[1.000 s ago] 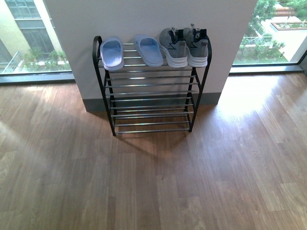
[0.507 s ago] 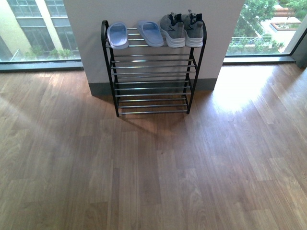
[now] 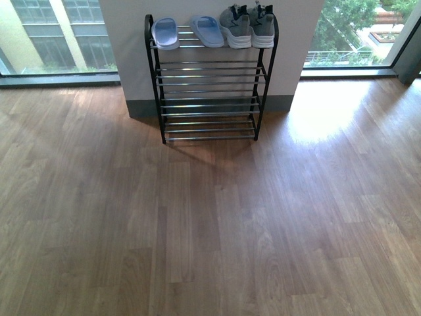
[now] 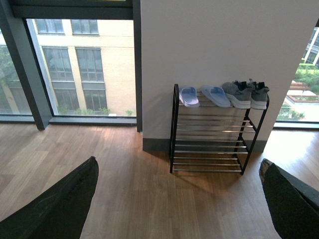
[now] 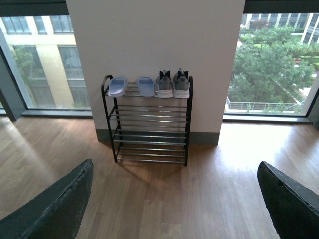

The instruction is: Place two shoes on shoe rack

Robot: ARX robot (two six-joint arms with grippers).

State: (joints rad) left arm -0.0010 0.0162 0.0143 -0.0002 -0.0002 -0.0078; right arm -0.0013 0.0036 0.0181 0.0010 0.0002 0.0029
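Black padded fingers [image 4: 55, 209] are poking into the left wrist view at both edges, so the left gripper [image 4: 174, 219] is sitting spread wide with nothing but floor between its tips. Same deal on the other arm: the right gripper [image 5: 174, 209] is gaping wide, holding nothing. Neither arm is showing up in the front view.

Both are hanging well back from the shoe rack [image 3: 207, 92], which is standing against a white wall pillar [image 3: 210, 6]. It's a black frame with shiny chrome bars for shelves, several tiers of them. Everything is sitting on the top tier: grey knit sneakers [image 3: 248, 26] with white soles and dark lining on the right, side by side and touching, heels pointing out toward the room. Pale blue slides [image 3: 186, 31] are taking up the left half, slightly splayed apart. The lower shelves are holding nothing.

Brown wood plank floor [image 3: 210, 230] is running everywhere, with a bright sun patch to the right of the rack. Big windows [image 5: 271, 59] are flanking the pillar, trees showing on one side and a beige building on the other.
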